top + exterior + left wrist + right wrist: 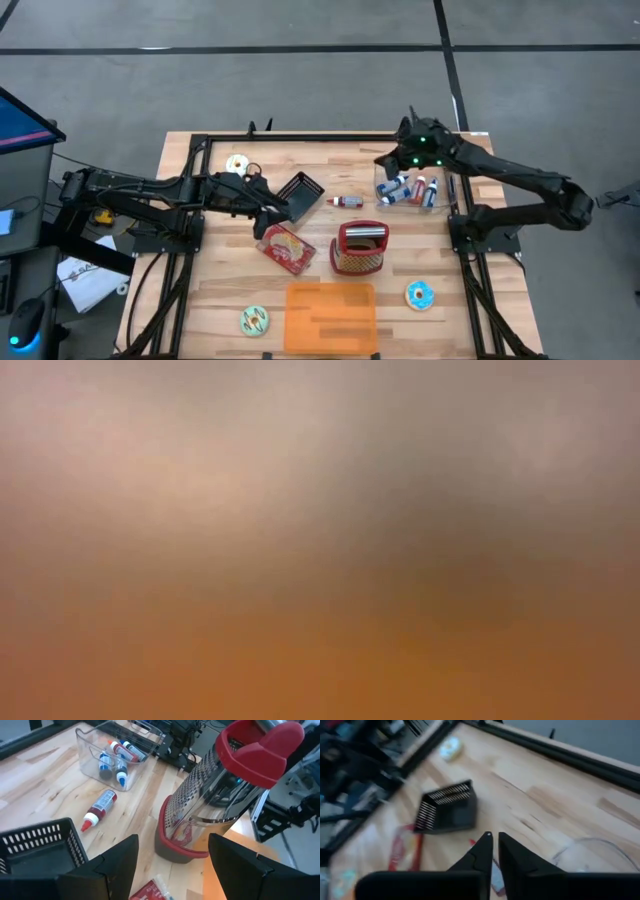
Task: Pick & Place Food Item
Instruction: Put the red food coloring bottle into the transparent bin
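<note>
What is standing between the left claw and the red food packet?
Nothing visible does. The open left claw hangs right at the edge of the red food packet. The grater stands beyond the packet, and the black basket sits off to one side.

No text, label or number is legible anywhere, not even on the small bottles (100, 806).

— What carries it all?
— A pale wooden table (225, 285) with a black frame.
— And on it?
— A black basket (301, 192), a clear bin (408, 188) of small bottles, a loose bottle (346, 202), a red-trimmed grater (359, 248), a red packet (285, 248), an orange board (331, 317) and three doughnuts (237, 164).
</note>
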Motion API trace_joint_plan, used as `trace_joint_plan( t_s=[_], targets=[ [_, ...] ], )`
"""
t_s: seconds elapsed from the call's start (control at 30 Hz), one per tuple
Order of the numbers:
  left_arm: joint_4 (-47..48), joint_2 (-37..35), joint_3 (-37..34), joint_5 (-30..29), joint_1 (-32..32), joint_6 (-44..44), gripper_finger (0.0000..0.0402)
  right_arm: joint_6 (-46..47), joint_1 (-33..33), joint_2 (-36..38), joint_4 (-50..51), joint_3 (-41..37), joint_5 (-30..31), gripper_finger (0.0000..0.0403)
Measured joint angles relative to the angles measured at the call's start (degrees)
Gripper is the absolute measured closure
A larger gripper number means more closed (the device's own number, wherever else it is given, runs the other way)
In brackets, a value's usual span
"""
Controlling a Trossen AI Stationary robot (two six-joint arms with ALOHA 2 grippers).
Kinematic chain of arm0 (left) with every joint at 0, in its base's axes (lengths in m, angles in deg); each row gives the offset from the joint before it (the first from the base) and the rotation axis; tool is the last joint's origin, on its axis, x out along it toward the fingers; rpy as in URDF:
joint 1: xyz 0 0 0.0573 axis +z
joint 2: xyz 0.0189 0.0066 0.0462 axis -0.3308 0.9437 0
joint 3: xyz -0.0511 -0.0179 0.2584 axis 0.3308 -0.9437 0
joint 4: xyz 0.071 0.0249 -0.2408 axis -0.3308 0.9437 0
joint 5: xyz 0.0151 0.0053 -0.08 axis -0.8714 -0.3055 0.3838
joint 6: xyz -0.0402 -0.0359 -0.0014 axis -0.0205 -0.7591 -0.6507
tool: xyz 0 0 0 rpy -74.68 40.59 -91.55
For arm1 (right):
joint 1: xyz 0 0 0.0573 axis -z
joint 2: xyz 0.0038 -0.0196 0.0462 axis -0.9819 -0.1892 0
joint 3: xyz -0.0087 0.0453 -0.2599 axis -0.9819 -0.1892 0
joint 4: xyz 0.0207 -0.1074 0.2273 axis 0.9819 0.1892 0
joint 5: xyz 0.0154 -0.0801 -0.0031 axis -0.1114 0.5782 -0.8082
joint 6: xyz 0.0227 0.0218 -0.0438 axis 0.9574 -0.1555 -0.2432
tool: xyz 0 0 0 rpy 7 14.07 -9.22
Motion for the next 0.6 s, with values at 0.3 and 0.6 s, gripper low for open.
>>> trace_joint_plan(
  t_s=[0.3, 0.6],
  targets=[
    [0.17, 0.00, 0.00, 0.00, -0.01, 10.96, 0.0164, -4.47, -4.83, 0.13, 6.29, 4.34, -3.87, 0.0279],
    [0.02, 0.00, 0.00, 0.34, -0.75, 13.45, 0.0164, -19.62, -8.03, -13.77, 23.44, 20.22, 5.04, 0.0228]
  ],
)
